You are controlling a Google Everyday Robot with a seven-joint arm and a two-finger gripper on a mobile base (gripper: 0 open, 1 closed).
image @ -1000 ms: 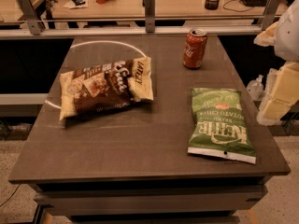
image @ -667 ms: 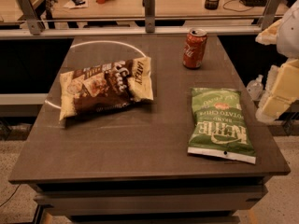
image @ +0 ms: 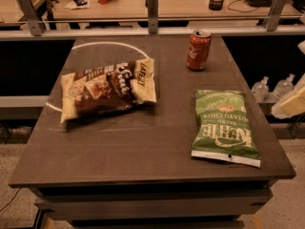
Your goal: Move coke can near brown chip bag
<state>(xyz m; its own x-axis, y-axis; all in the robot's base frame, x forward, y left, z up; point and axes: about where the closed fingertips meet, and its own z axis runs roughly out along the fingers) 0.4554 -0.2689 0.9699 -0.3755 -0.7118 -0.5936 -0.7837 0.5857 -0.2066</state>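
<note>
End effector (image: 291,104) right; green bag (image: 225,126) near; centre free.

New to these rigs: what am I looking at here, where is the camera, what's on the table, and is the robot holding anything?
One camera looks down at a dark table; where it is mounted is not on record. The machine is a wheeled robot with one arm ending in a two-finger gripper. Only a pale piece of the arm shows at the right edge, beside the table. The gripper is out of view, so nothing is seen held. On the table are a brown chip bag lying at the left, a red coke can upright at the far right, and a green chip bag lying flat on the near right. The can touches neither bag.
</note>
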